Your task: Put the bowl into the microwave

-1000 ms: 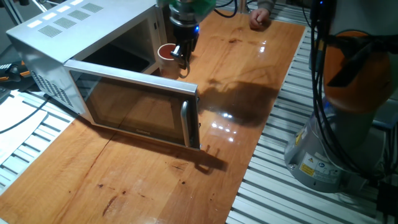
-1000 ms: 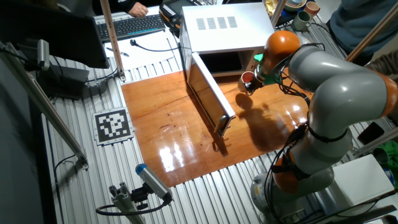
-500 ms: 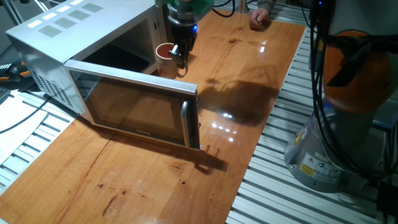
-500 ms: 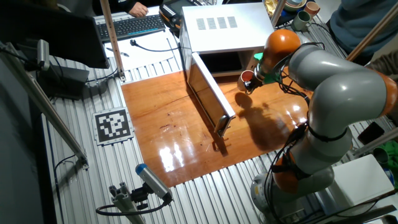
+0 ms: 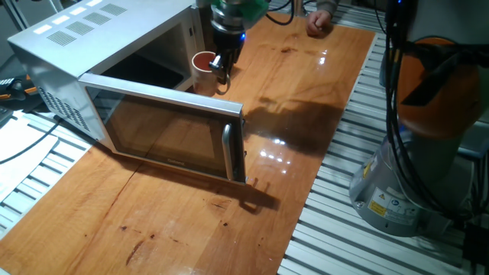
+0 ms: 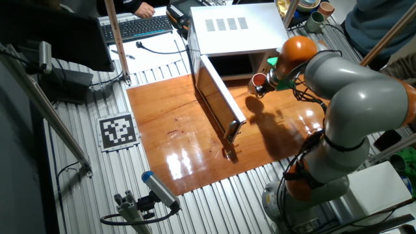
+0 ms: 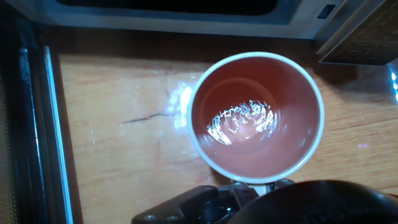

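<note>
we hold the bowl [image 5: 203,63] pinched by its handle in our closed gripper [image 5: 221,64], upright, just outside the microwave [image 5: 92,57] mouth, cavity straight ahead.

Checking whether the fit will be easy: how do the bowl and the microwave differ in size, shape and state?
Size: the bowl is tiny, the microwave far larger. Shape: the bowl is round-rimmed and cup-like, the microwave boxy. State: the bowl is held at its handle by the tool just outside the cavity, while the microwave sits on the table with its door swung open. Both have pale outer surfaces.
</note>
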Controlling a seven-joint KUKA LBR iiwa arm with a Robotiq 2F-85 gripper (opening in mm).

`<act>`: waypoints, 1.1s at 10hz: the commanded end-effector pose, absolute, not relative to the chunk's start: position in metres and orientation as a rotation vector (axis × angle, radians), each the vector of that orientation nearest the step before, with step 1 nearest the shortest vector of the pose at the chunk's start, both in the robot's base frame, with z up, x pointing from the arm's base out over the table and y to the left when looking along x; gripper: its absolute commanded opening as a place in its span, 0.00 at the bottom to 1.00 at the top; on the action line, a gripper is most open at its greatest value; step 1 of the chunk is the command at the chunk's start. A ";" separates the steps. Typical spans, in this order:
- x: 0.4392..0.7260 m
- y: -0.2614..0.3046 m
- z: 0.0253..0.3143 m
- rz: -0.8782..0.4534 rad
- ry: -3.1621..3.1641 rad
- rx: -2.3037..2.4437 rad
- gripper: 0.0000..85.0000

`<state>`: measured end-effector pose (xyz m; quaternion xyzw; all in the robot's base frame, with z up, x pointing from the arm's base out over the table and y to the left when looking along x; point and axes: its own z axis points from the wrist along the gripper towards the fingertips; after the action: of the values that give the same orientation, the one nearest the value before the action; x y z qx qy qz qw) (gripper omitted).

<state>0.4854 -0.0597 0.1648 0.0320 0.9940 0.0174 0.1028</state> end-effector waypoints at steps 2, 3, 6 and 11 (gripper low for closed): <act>0.485 -0.060 0.165 0.052 2.862 0.120 0.00; 0.485 -0.060 0.165 0.052 2.851 0.116 0.00; 0.485 -0.060 0.165 0.056 2.826 0.095 0.00; 0.485 -0.060 0.165 0.057 2.879 0.113 0.00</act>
<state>0.4854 -0.0597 0.1647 0.0389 0.9907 0.0200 0.1285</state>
